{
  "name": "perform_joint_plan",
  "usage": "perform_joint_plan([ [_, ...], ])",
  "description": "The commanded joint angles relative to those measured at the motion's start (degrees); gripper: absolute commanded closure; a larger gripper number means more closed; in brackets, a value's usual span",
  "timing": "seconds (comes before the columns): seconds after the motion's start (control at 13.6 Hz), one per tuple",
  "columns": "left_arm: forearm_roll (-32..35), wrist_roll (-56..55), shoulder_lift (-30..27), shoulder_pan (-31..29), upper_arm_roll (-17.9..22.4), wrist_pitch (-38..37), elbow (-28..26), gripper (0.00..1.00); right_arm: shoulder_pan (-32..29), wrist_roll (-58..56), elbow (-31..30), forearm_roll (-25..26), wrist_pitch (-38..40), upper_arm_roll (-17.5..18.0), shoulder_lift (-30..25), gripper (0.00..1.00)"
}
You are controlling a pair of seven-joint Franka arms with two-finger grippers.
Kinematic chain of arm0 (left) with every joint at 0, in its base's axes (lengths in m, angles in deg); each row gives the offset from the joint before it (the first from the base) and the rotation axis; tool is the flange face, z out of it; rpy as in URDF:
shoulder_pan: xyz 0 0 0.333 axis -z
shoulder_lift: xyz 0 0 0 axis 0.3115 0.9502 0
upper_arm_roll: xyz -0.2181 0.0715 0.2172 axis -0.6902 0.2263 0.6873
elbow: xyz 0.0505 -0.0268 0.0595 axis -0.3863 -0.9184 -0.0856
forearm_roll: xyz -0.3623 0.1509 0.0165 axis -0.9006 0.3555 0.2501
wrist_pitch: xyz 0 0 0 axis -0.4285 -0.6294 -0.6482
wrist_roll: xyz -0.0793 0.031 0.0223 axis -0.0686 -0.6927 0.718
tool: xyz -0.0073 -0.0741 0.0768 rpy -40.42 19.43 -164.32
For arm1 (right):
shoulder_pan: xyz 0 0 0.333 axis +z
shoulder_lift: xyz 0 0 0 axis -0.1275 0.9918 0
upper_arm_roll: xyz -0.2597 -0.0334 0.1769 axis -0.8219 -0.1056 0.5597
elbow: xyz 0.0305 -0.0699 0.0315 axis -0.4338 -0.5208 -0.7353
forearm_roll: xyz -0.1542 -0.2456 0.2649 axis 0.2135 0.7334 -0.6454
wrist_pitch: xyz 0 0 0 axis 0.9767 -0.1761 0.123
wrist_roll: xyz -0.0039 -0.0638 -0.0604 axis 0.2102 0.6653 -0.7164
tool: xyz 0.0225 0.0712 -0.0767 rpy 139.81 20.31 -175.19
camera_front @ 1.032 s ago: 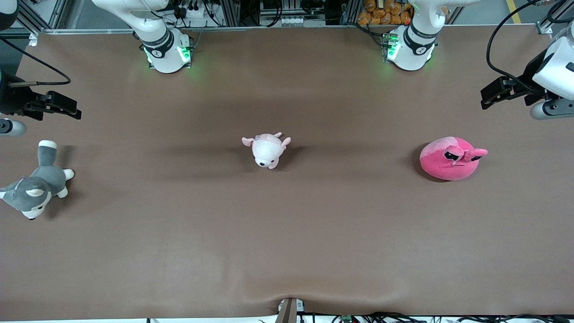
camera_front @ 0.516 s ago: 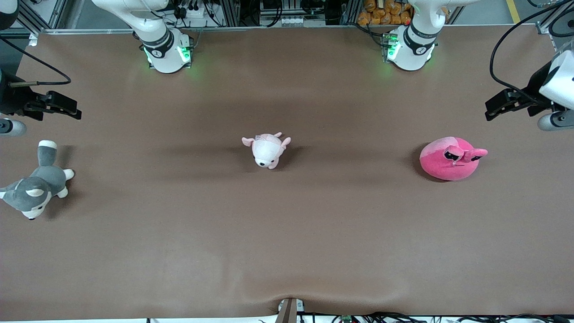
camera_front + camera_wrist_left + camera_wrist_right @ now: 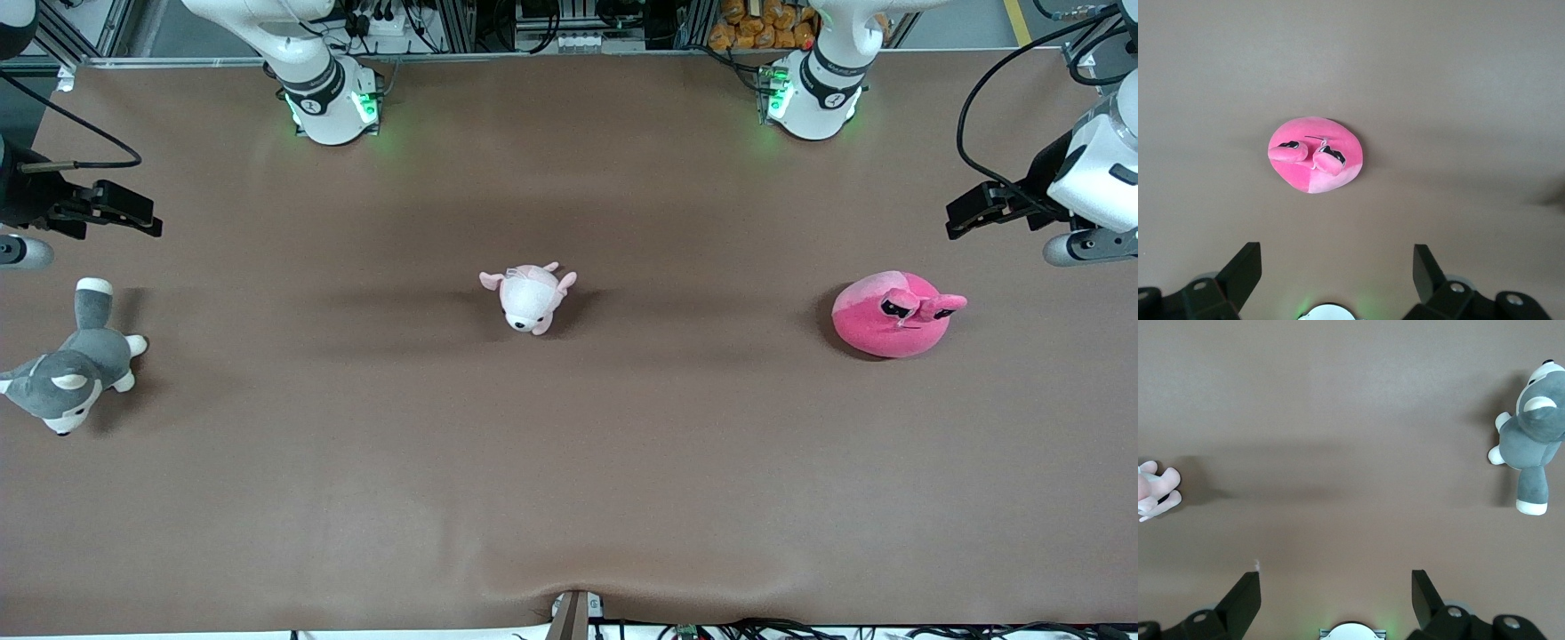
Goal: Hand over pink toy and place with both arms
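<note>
The left gripper [image 3: 965, 216] hangs wide open and empty above the table's left-arm end, the pink toy [image 3: 892, 315] lying on the brown table [image 3: 569, 462] below it, untouched. The right gripper [image 3: 133, 216] (also spread wide, holding nothing) waits over the right-arm end, near the grey husky plush [image 3: 71, 366].

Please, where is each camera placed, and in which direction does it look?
Front view: high, facing the robots; shows the table, three toys, both arms.
Left wrist view: looks down at the pink toy; open left claw shows.
Right wrist view: looks down at the husky; open right claw shows.
Shared: the pink toy in front and left wrist views.
</note>
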Motion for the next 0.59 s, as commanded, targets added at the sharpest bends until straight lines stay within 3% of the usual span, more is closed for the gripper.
perform_joint_plan([
  [0.0,-0.83,-3.38,-1.76,-0.38,-0.38,-1.84,0.32,0.00,0.26,-0.14,0.37,0.78,0.00,0.06,0.39,0.00],
  [0.52,-0.21,-4.80,-0.36,0.14,-0.47,-4.03,1.11,0.00,0.00,-0.14,0.29,0.78,0.00,0.06,0.66,0.00],
])
